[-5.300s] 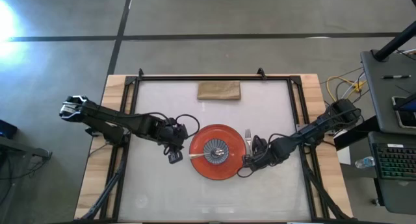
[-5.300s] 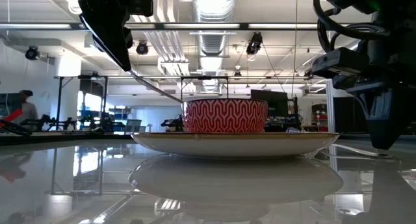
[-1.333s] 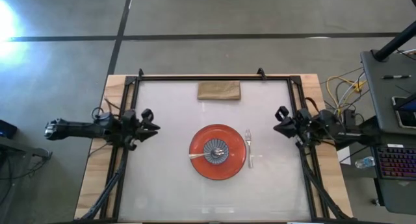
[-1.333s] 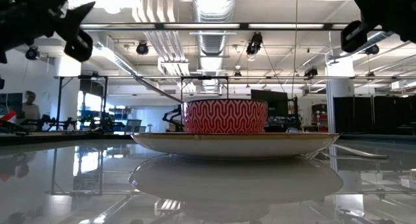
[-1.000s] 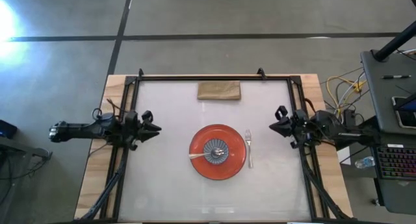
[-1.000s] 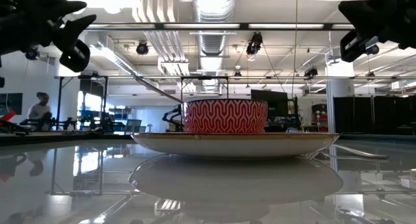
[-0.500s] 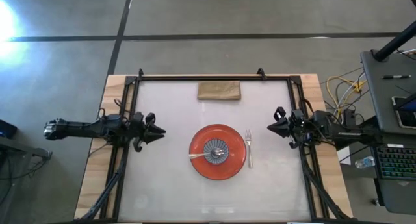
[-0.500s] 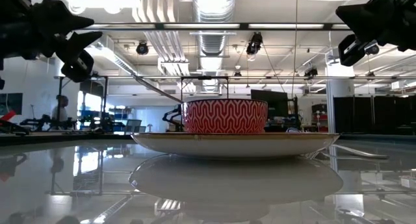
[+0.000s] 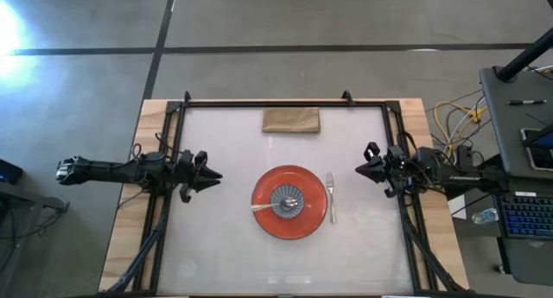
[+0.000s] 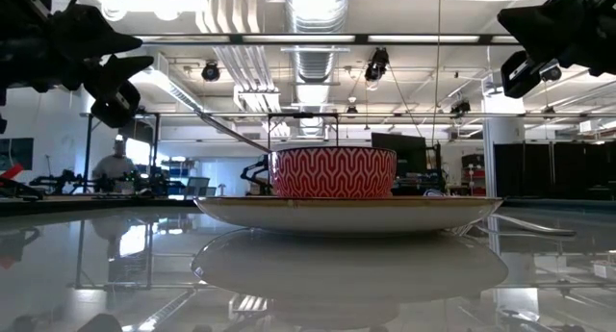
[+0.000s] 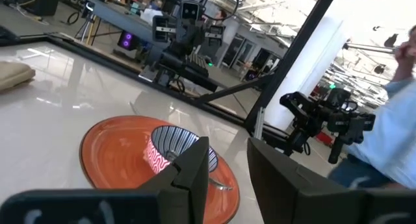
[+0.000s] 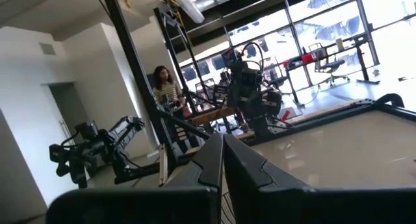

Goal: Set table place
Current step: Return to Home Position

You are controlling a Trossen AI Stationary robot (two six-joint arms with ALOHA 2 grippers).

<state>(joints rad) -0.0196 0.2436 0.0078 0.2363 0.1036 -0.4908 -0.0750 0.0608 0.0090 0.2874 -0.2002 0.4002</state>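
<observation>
An orange plate [image 9: 270, 218] lies on the table's white sheet [image 9: 225, 246], a little right of centre. A red-patterned bowl [image 9: 288, 199] stands on it, also seen in the low view [image 10: 333, 172]. A utensil leans in the bowl, its pale handle [image 9: 261, 206] reaching over the plate's left rim. A fork [image 9: 330, 194] lies on the sheet right of the plate. My left gripper [image 9: 213, 174] hovers open and empty at the table's left edge, pointing at the plate. My right gripper [image 9: 359, 169] hovers shut and empty at the right edge.
A folded tan napkin [image 9: 291, 120] lies at the far edge, by the black frame [image 9: 285, 102]. A desk with a keyboard [image 9: 527, 216] stands right of the table. People show in the room beyond [image 10: 117, 164] [image 12: 166, 87], and a sleeve in the left wrist view [image 11: 396, 126].
My left gripper has moved a little toward the table's left edge, away from the plate, staying above the table. The plate, bowl, fork and napkin have stayed where they were.
</observation>
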